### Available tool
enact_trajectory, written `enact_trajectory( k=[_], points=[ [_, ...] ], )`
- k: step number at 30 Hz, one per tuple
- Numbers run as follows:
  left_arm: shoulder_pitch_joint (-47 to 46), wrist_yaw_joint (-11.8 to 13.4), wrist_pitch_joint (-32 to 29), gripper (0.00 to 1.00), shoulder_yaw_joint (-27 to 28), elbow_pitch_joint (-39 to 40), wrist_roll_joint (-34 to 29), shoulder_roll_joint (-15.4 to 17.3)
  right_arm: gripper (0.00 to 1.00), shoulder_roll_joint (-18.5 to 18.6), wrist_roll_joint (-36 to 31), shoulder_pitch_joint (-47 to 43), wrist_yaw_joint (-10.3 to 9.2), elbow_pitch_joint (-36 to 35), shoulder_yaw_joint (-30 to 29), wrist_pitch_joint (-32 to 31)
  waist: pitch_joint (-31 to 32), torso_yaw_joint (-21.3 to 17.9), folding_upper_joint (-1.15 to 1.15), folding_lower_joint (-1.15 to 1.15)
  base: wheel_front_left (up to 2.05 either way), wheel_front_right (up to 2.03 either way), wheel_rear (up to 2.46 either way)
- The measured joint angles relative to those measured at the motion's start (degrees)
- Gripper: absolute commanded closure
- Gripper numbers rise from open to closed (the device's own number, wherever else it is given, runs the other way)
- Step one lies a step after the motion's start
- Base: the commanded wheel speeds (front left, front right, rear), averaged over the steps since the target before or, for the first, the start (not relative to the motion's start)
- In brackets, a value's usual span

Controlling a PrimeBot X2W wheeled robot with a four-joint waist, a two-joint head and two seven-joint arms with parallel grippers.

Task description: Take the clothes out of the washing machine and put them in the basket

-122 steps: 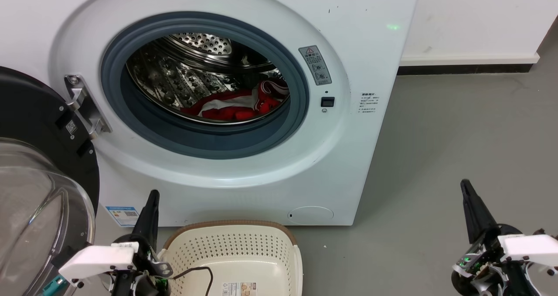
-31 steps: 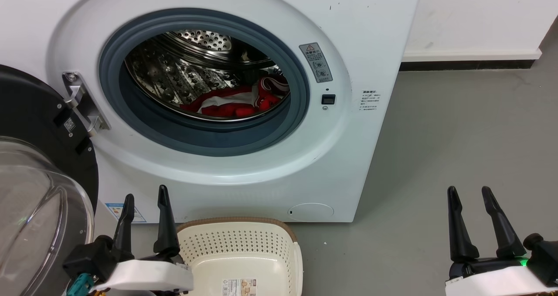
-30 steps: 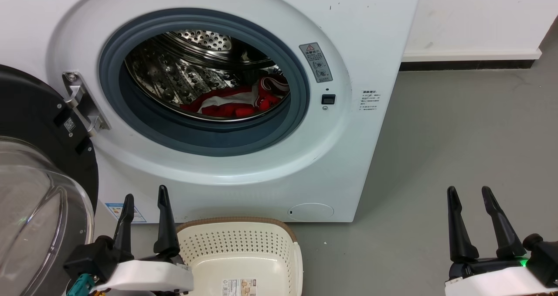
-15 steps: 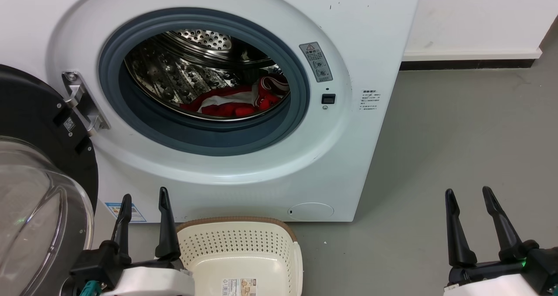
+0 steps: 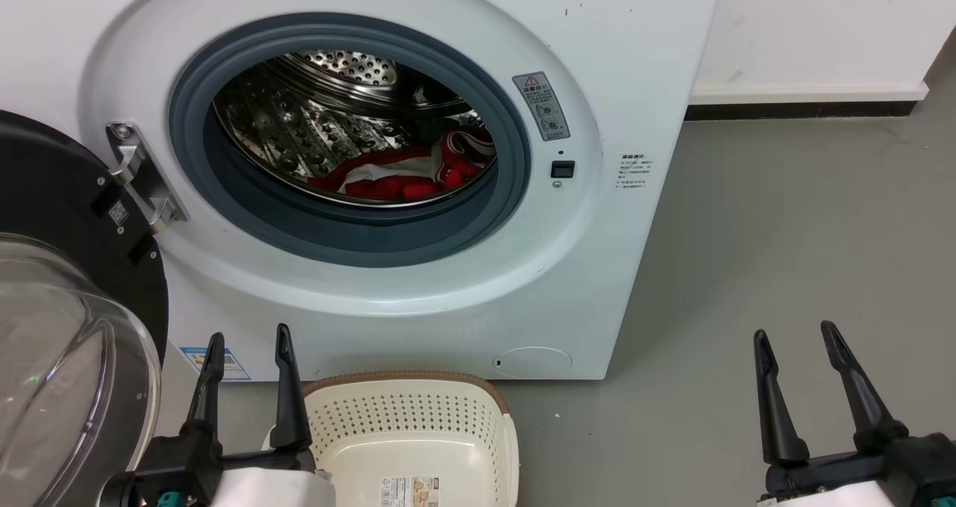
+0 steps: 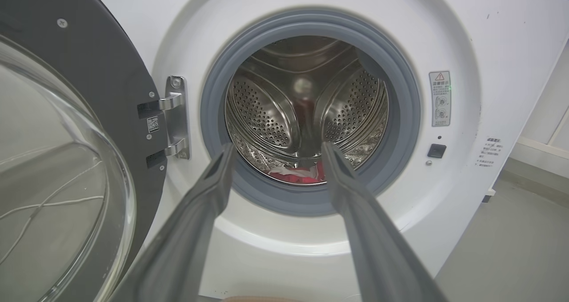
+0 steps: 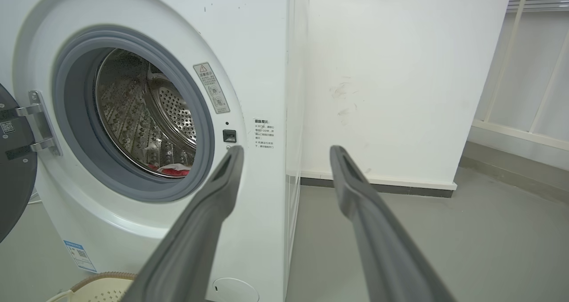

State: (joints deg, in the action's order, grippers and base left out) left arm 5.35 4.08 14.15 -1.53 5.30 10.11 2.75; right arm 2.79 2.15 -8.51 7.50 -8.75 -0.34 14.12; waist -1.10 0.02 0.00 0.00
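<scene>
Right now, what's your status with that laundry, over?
Both open, holding nothing: left end effector, right end effector. Red clothes in washing machine drum, basket on floor before it. Its door stands open, porthole unblocked.

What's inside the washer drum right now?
Low in the perforated steel drum lie bright red fabric clothes with white panels. The grey rubber door ring hides the drum's front floor.

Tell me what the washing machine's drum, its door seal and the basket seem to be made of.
The drum looks like stainless steel: bright, mirror-like, punched with rows of holes. The door seal is probably rubber: matte blue-grey, a thick ring with no shine. The basket is apparently moulded plastic: smooth cream with even perforations; its brown rim's material is unclear.
</scene>
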Motion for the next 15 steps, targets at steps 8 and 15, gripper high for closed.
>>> enact_trajectory(
  k=[8, 15],
  points=[
    [0.6, -0.2, 0.8, 0.00, 0.0, 0.2, -2.0, 0.0, 0.00, 0.0, -2.8, -0.7, 0.00, -0.3, 0.3, 0.8, 0.1, 0.0, 0.00, 0.00, 0.00, 0.00, 0.00],
    [0.9, -0.8, 0.9, 0.00, 0.3, -0.6, -1.7, 0.0, 0.00, 0.0, -1.7, -0.9, 0.01, -0.1, 0.5, 1.0, 0.3, -0.1, 0.00, 0.00, 0.00, 0.00, 0.00]
  ],
)
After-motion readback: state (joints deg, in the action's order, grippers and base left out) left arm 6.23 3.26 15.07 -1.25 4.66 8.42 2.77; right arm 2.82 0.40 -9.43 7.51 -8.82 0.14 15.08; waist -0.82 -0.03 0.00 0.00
